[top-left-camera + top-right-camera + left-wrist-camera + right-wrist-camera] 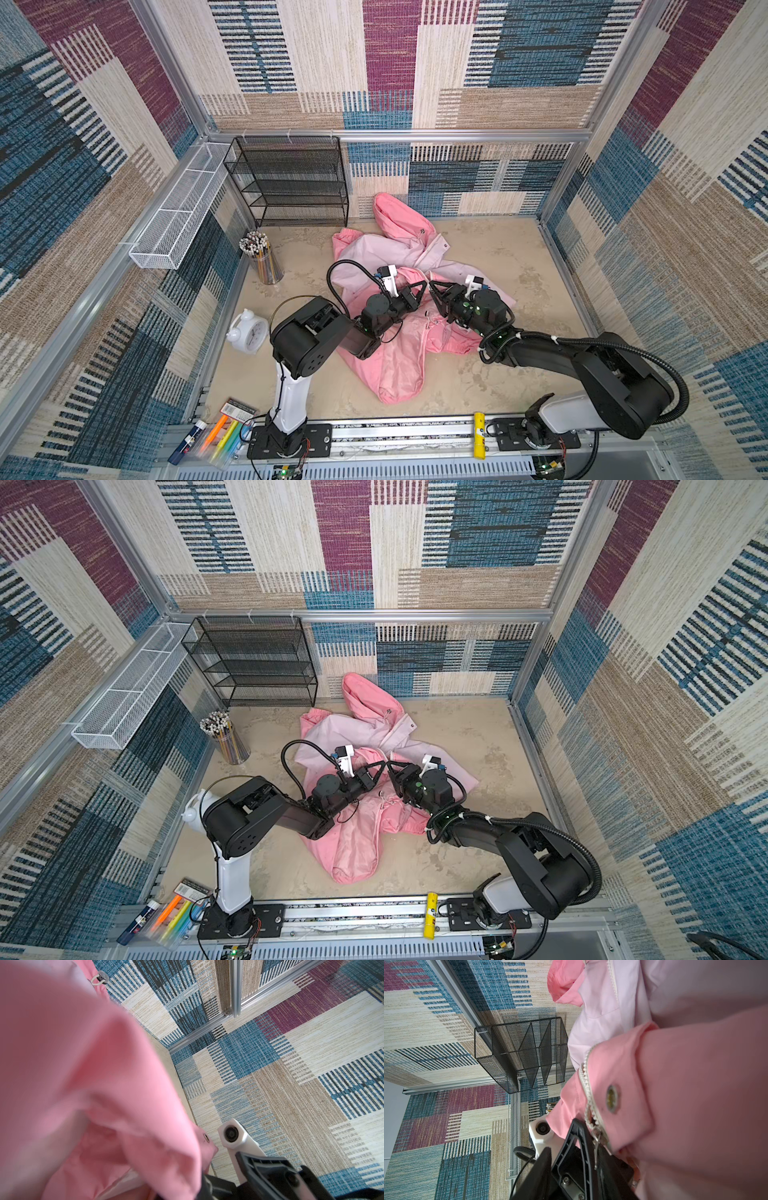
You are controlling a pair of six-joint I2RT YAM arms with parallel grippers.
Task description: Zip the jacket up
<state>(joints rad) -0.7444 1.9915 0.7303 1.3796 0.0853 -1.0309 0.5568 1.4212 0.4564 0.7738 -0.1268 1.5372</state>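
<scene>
Pink jacket (685,1105); white zipper (588,1093), metal pull (596,1152) at right gripper (591,1138); silver snap (612,1098); black mesh rack (521,1053) behind.

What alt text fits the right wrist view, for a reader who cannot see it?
A pink jacket fills much of the picture; its white zipper runs to a silver slider beside a black finger. Behind stands a black mesh rack against a patterned wall.

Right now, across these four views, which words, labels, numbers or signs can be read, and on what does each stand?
No text can be read in any view.
The white alarm clock: dial marks too small.
The dark packet by the highlighters: print blurred.
The blue-and-white tube: label blurred.
The front rail: dark printed strip, too small.
The jacket: no print seen.
</scene>
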